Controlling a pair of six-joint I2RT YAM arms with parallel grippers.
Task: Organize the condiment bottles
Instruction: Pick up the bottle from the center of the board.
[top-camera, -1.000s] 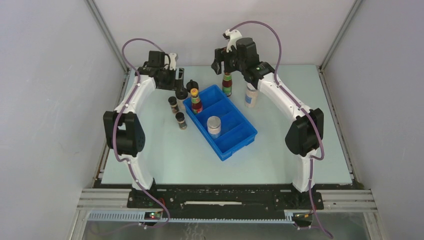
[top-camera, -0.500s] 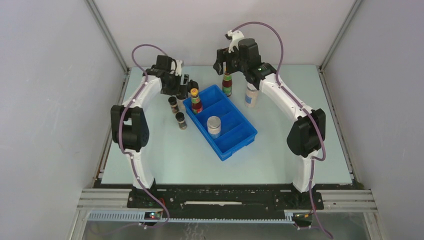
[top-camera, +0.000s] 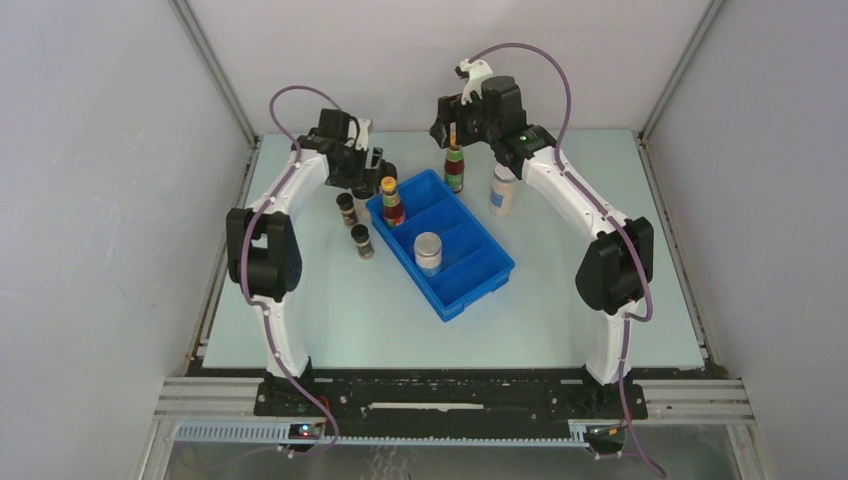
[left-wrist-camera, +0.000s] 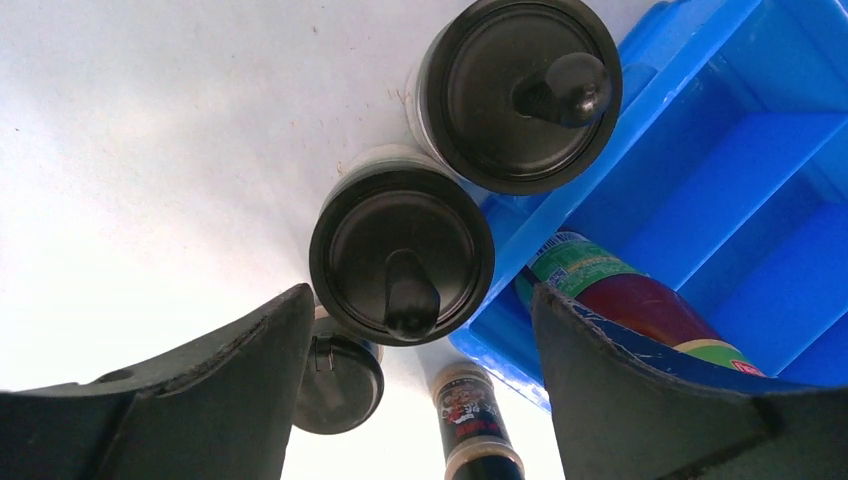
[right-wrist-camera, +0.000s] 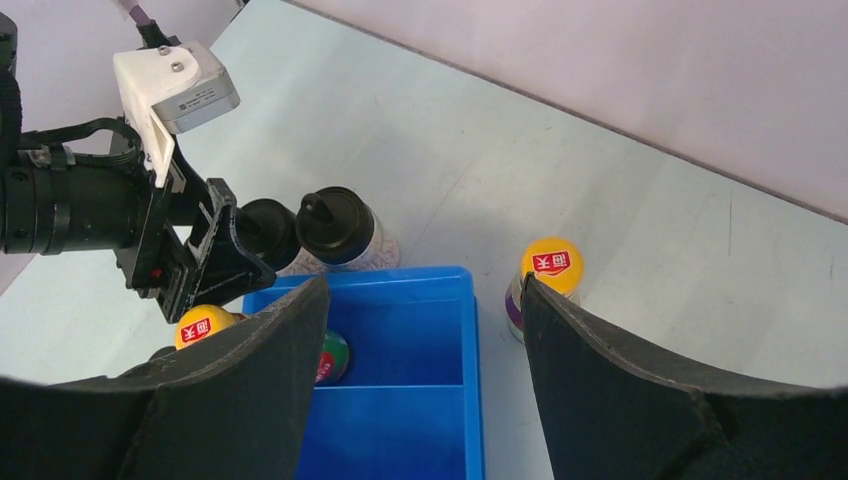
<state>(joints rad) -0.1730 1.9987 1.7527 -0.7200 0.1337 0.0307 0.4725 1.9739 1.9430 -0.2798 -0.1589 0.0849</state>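
Two wide black-lidded jars (left-wrist-camera: 402, 258) (left-wrist-camera: 515, 92) stand against the blue tray's (left-wrist-camera: 690, 190) left corner. My left gripper (left-wrist-camera: 420, 300) (top-camera: 367, 176) hangs open just above the nearer one, holding nothing. Below it stand two short spice jars (top-camera: 347, 208) (top-camera: 362, 241). A tall dark-red bottle (top-camera: 392, 200) and a pale jar (top-camera: 428, 252) stand inside the tray (top-camera: 480, 275). A second tall bottle with a yellow cap (right-wrist-camera: 552, 265) (top-camera: 454, 168) stands outside the tray's far edge, and my right gripper (right-wrist-camera: 420, 290) (top-camera: 452, 125) hovers open above it. Another pale white-capped jar (top-camera: 502, 190) stands to its right.
Grey walls and metal frame posts close in the table (top-camera: 620, 300) on three sides. In the right wrist view the left arm's camera block (right-wrist-camera: 175, 85) reaches in close to the tray's (right-wrist-camera: 420, 400) left corner.
My left arm has moved down and slightly right, toward the tray, and now sits over the black-lidded jars. The right gripper has drifted slightly right above the tall bottle. Both stay open.
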